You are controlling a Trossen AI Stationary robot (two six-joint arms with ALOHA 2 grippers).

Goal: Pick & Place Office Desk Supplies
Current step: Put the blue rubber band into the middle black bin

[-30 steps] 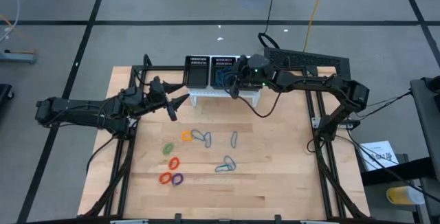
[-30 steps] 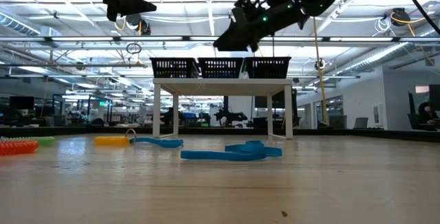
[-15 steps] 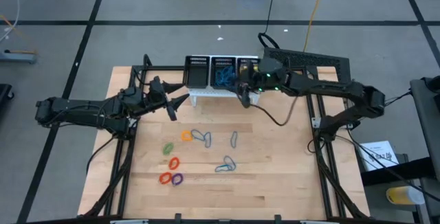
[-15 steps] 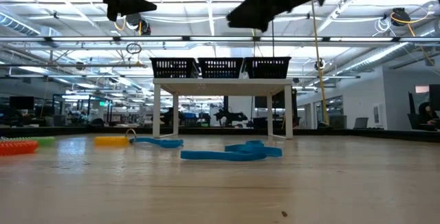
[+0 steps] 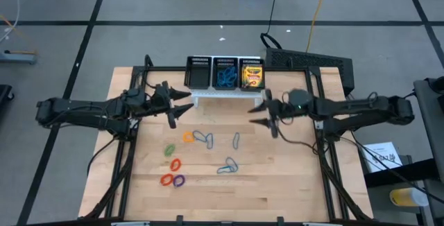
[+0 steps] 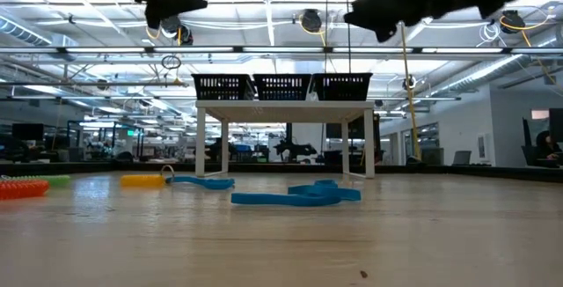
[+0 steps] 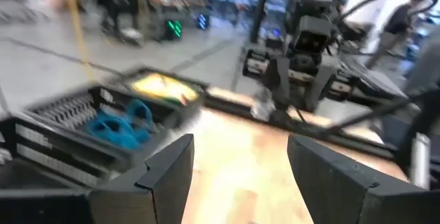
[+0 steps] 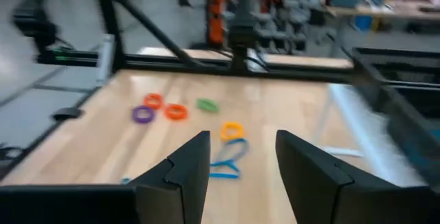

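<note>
Yellow-and-green crayon boxes lie in the right compartment of the black mesh organiser, and blue loops fill its middle one. More blue loops and small orange, green, red and purple loops lie flat on the wooden table. My right gripper hangs open above the table, right of centre, with nothing between its fingers. My left gripper is also open with nothing in it, held in the air left of the organiser's stand.
The organiser stands on a low white stand at the table's far edge. A black frame runs along the table's sides. The strip along the near edge of the wooden top is bare. In the right wrist view the small loops lie ahead of the open fingers.
My right gripper has drawn back from above the organiser toward the table's near and right edges, staying high. The crayon boxes in the right compartment, which the arm covered before, now show. The loops on the table have not moved.
</note>
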